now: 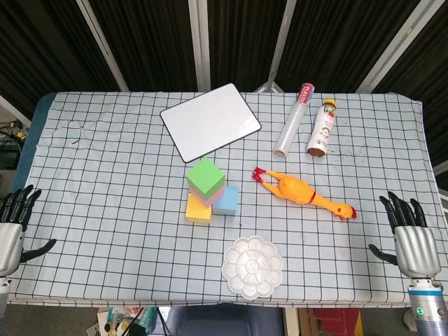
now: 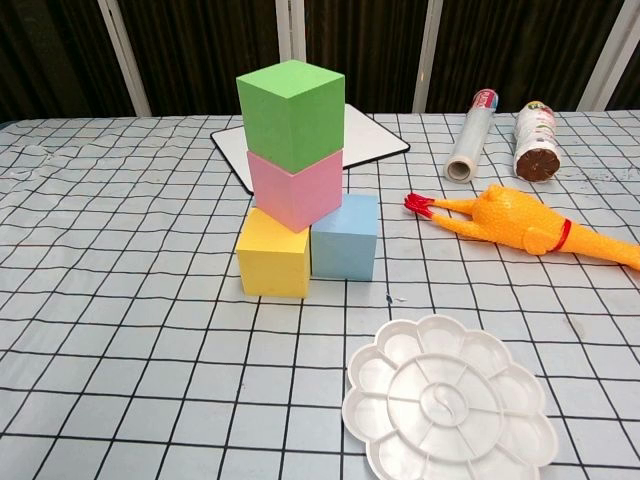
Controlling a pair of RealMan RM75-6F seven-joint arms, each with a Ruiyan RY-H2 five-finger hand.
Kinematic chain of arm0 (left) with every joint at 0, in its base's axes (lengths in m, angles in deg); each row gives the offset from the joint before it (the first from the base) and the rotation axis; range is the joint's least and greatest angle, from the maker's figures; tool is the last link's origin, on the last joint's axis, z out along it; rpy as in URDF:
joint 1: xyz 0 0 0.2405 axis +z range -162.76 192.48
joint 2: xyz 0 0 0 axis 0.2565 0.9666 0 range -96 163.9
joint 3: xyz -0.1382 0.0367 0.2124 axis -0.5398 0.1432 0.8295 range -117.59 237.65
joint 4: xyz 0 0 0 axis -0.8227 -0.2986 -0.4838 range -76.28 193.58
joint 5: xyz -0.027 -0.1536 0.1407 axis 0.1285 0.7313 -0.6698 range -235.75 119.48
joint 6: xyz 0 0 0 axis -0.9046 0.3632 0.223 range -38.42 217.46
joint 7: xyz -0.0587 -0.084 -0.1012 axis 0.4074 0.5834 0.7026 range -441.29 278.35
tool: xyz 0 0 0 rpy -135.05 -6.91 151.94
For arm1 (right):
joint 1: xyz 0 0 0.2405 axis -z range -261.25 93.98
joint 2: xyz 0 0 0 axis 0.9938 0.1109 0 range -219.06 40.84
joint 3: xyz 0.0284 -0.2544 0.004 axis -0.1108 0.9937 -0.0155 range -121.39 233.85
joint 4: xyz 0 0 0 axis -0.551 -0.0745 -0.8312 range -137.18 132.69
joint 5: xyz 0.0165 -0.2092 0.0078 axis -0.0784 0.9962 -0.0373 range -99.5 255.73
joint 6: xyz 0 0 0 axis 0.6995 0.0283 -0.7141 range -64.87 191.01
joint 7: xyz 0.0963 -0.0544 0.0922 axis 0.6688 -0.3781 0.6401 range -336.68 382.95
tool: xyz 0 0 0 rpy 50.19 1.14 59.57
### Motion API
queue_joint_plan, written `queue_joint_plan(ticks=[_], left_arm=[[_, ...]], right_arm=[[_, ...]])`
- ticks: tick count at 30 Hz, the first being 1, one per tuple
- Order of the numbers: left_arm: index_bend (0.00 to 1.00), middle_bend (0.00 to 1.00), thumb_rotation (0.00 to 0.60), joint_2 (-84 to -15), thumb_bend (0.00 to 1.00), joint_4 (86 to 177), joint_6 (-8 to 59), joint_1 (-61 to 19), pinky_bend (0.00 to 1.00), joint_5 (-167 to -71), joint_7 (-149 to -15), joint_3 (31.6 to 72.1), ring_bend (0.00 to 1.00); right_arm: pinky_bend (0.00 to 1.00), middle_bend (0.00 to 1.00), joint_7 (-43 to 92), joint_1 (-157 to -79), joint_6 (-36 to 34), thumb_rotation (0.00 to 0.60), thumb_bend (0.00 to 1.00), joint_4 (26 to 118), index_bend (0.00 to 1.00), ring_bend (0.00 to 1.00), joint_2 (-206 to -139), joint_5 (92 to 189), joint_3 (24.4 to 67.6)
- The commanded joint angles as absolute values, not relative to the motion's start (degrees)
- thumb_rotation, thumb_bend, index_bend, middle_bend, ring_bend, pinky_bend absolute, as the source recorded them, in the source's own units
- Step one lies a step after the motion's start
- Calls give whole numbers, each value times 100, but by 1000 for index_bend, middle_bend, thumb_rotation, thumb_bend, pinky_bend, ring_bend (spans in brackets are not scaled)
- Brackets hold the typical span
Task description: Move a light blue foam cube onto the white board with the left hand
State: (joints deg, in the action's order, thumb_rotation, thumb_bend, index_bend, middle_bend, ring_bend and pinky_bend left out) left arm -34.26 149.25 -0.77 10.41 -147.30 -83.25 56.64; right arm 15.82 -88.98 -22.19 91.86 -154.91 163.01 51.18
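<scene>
So the checked table [image 1: 105, 161] fills basically the whole view, and the white board [image 1: 210, 120] sits toward the far side, roughly centre. The light blue foam cube [image 2: 345, 237] is nearer the robot than the board, touching the yellow cube [image 2: 273, 252] on its left. Catch: the pink cube [image 2: 296, 187] looks like it rests across both of them, with the green cube [image 2: 291, 113] on top, though from the chest view I can't be fully sure how much it leans on the blue one.

The left hand [image 1: 12, 227] hangs at the near left table edge, fingers spread, holding nothing. The cube lies well off to its right and a bit farther out. The right hand [image 1: 413, 241], also spread and empty, looks about equally far away.

The rubber chicken [image 1: 302, 190] and paint palette [image 1: 253, 267] sit right of the stack, the palette nearer, out of the left hand's way.
</scene>
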Motion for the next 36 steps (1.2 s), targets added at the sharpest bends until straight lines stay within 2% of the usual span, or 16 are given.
queue_joint_plan(ticks=[1,18,27,36], left_arm=[[21,0,600,-3426,85,14935,-90,1045,42,-14757,-8332,5678,0],[20,0,600,-3416,85,14969,-73,1041,42,-14781,-8322,5705,0],[12,0,600,-3354,82,15005,153,957,42,-14629,-8289,5675,0],[1,0,600,-3147,50,15306,959,534,41,-14496,-8269,5651,0]], right_arm=[[37,67,1574,-8894,-2226,600,27,9186,112,129,-15493,16304,5121],[37,67,1616,-8864,-2238,600,26,9203,112,128,-15435,16341,5163],[37,66,1699,-8828,-2280,600,27,9237,112,129,-15392,16313,5148],[37,67,1695,-8868,-2201,600,27,9247,112,129,-15393,16273,5131]])
